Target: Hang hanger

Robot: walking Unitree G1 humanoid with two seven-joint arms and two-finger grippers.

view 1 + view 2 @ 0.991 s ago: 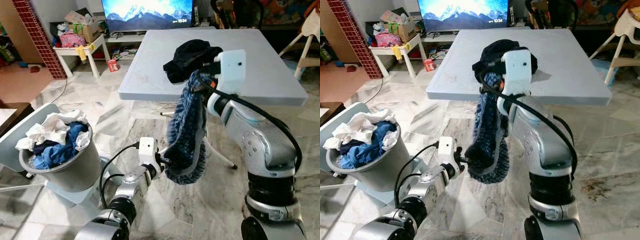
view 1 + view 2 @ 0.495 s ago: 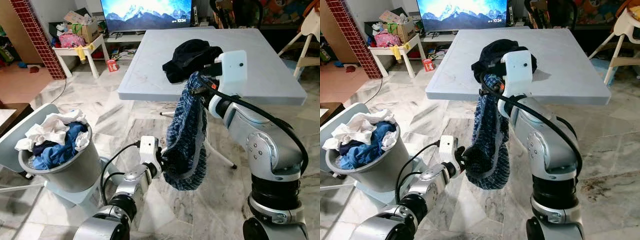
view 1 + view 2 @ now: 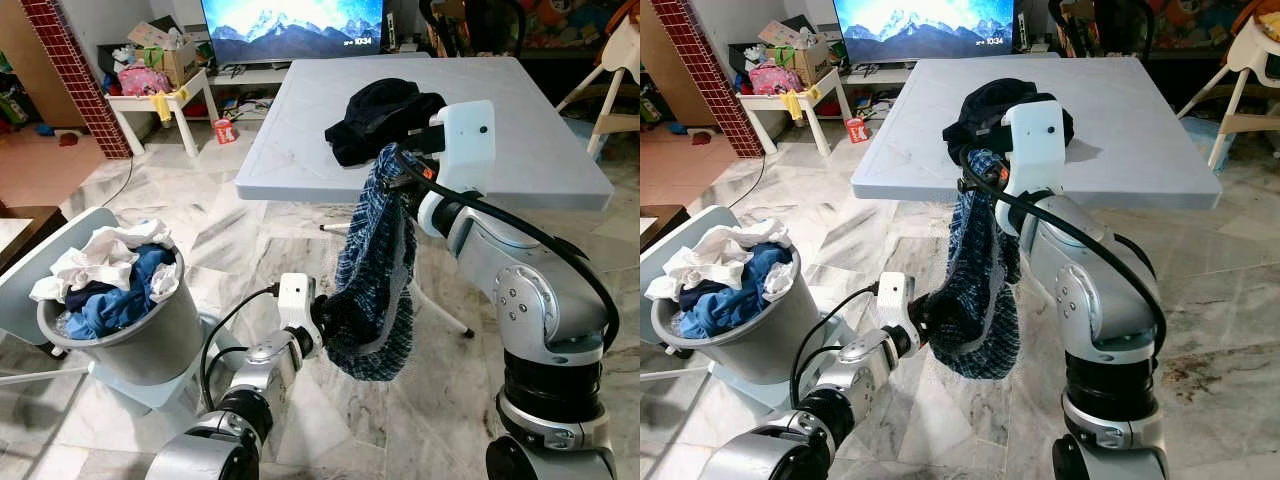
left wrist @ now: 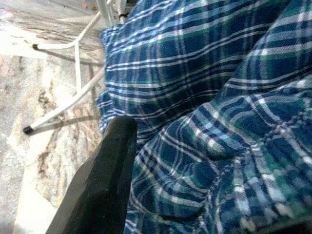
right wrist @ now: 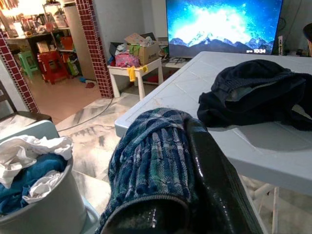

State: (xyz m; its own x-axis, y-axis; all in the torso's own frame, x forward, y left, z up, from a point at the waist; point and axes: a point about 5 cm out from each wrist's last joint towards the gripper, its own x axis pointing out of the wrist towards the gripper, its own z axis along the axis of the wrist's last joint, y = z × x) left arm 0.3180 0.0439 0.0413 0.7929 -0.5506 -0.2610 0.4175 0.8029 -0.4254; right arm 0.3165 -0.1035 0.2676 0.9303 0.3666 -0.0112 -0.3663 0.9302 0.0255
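Plaid shorts hang in front of the grey bench [image 3: 300,130], their top clamped in the right gripper [image 3: 398,165] fingers. Left gripper [image 3: 325,322] fingers are open at the shorts' lower fold above the marble floor [image 3: 230,230].

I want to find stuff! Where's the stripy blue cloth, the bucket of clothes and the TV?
stripy blue cloth [image 3: 372,270], left eye view, middle of the hanging fabric
bucket of clothes [image 3: 150,345], left eye view, grey outer wall
TV [image 3: 925,25], right eye view, lit screen
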